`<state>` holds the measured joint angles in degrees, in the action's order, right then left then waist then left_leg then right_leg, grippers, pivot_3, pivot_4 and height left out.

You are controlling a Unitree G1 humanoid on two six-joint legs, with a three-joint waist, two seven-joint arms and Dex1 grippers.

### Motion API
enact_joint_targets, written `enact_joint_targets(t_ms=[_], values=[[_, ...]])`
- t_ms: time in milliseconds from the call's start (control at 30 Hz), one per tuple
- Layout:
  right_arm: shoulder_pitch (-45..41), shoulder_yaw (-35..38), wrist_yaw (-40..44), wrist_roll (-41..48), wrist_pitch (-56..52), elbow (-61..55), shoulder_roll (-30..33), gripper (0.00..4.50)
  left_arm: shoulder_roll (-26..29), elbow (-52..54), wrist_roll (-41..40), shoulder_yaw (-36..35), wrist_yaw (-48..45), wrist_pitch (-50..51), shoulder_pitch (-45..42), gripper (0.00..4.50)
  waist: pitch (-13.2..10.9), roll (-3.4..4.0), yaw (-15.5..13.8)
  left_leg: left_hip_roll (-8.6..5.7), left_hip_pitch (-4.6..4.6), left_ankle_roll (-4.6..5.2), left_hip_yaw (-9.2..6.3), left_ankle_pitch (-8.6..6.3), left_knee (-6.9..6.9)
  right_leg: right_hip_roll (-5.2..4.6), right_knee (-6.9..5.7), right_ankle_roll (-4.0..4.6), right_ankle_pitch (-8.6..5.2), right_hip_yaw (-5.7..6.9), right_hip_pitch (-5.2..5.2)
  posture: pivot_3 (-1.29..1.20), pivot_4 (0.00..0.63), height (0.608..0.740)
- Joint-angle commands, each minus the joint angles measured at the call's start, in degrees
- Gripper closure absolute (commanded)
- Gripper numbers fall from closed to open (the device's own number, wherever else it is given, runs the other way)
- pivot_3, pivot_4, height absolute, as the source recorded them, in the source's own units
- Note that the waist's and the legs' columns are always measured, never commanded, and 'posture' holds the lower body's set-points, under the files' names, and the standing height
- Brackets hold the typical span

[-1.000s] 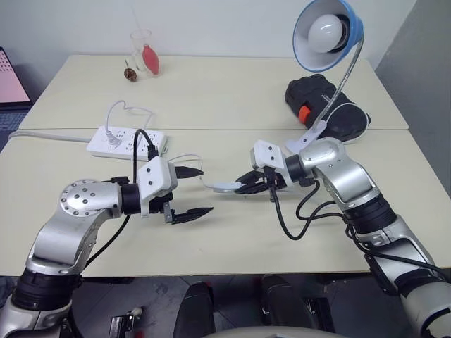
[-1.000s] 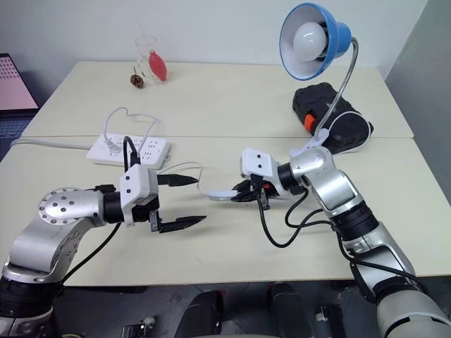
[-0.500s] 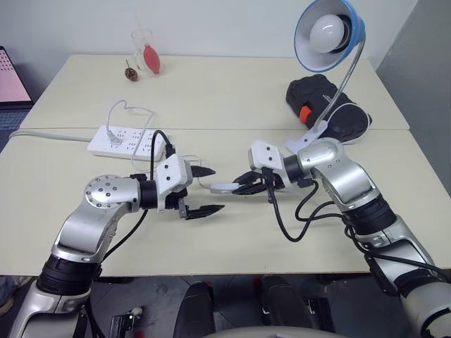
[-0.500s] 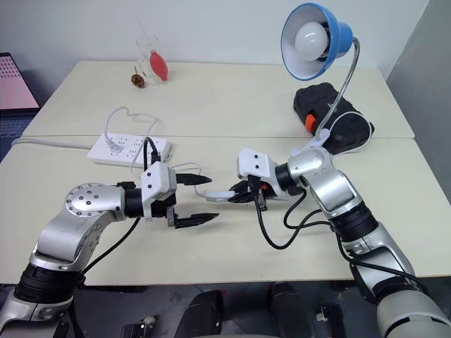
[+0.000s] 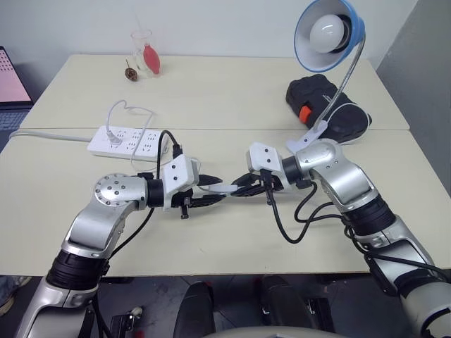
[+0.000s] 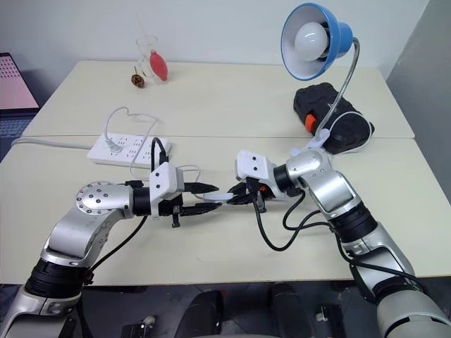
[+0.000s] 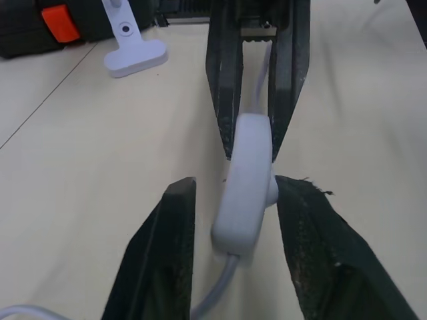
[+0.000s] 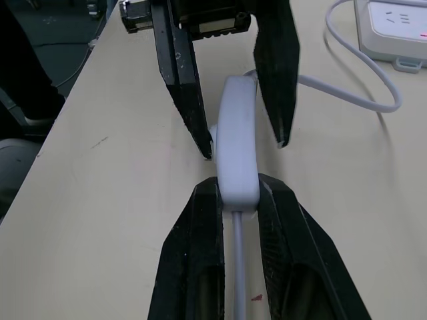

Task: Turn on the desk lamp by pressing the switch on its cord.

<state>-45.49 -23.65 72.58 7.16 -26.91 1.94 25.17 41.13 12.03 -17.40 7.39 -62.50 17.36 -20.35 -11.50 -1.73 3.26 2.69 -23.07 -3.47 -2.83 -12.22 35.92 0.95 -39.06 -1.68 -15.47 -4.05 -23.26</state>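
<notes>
Two cream tables (image 5: 211,91) stood pushed together against a pale wall, the seam between them running across the middle. On the far one sat a glass (image 5: 141,44) with something red beside it and a black case (image 5: 324,105) with an orange latch. A white power strip (image 5: 127,141) lay on the near table's left side. The desk lamp (image 5: 328,29), blue shade and white bulb, rose on its chrome neck from a white clip base (image 5: 307,138); the bulb looked unlit.

Above the near table, the right gripper (image 8: 235,200) was clenched on one end of the switch (image 8: 235,137), holding it a little off the surface. The left gripper (image 7: 230,200) had its two fingers (image 7: 175,220) straddling the other end; one looked to be touching the switch's side and the other stood slightly off it, so I judged it closing rather than fully clamped.

The risk, as I read it, was a squeeze landing on the switch's plain sides instead of its button; I could not tell which face carried the button. An off-centre pinch could also twist the switch out of the right gripper's narrow hold. The cord (image 8: 363,100) looped slackly toward the power strip, so a tug there seemed unlikely to drag anything.
</notes>
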Motion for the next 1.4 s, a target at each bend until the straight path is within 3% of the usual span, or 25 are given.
enact_joint_targets(t_ms=[33,633,700,900,1400], values=[[-0.7,0.9,0.7,1.9,-0.3,-3.3,0.0,4.16,0.4,-1.3,1.7,-0.5,0.1,-2.7,-1.1,3.6,0.0,0.0,0.0,0.0,0.0,0.0,0.0,0.0,0.0,0.0,0.0,0.0,0.0,0.0,0.0,0.0,0.15,0.74],[-1.2,1.0,1.2,2.6,-0.2,-3.5,-0.4,4.16,0.4,-3.8,2.8,-0.8,-1.2,-6.1,-3.1,3.84,0.0,0.0,0.0,0.0,0.0,0.0,0.0,0.0,0.0,0.0,0.0,0.0,0.0,0.01,0.0,0.0,0.15,0.74],[-1.2,1.0,1.2,2.6,-0.2,-3.6,-0.4,4.16,0.2,-4.7,3.6,-0.8,-0.7,-7.0,-3.4,3.16,0.0,0.0,0.0,0.0,0.0,0.0,0.0,0.0,0.0,0.0,0.0,0.0,0.0,0.01,0.0,0.0,0.15,0.74],[-1.0,1.0,0.9,3.0,-0.5,-3.9,-0.3,4.16,1.8,-4.4,2.2,-0.8,-3.8,-6.9,-2.7,1.88,0.0,0.0,0.0,0.0,0.0,0.0,-0.01,0.0,0.0,0.0,0.0,0.0,0.0,0.01,0.0,0.0,0.15,0.74],[-1.3,0.9,0.7,3.0,0.2,-2.8,-0.2,4.16,4.1,1.4,-1.3,-1.8,-5.3,-1.9,-0.5,1.88,0.0,0.0,0.0,0.0,-0.01,0.0,-0.02,0.0,0.01,0.01,0.0,0.0,0.0,0.02,-0.01,0.0,0.15,0.74]])
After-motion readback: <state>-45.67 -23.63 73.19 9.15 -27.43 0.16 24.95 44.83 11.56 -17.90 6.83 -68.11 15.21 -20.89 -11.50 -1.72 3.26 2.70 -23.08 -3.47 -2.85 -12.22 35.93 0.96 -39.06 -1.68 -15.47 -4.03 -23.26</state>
